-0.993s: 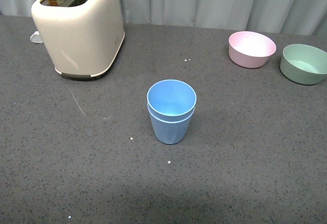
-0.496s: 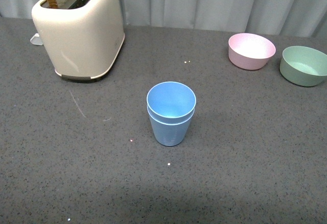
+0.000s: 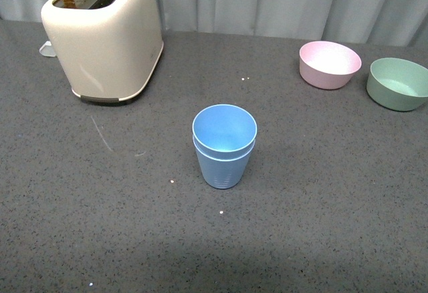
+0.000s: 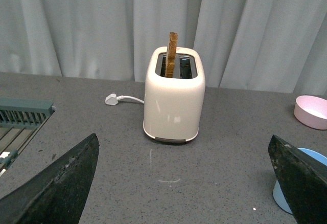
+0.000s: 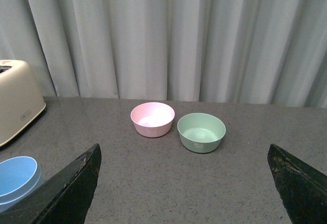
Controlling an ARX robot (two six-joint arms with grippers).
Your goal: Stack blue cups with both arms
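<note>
Blue cups [image 3: 224, 146] beside left end effector [image 4: 184, 180]

Bare table [image 3: 321, 192] all round the nested blue cups [image 3: 224, 146] — toaster [image 3: 103, 39], bowls [image 3: 330, 64] well apart

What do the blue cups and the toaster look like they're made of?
The blue cups, one nested inside the other, look like matte plastic: flat even colour, no glare, thin rims. The toaster seems to be cream plastic or painted metal with a satin finish; soft highlights show on its side, so which is unclear.
</note>
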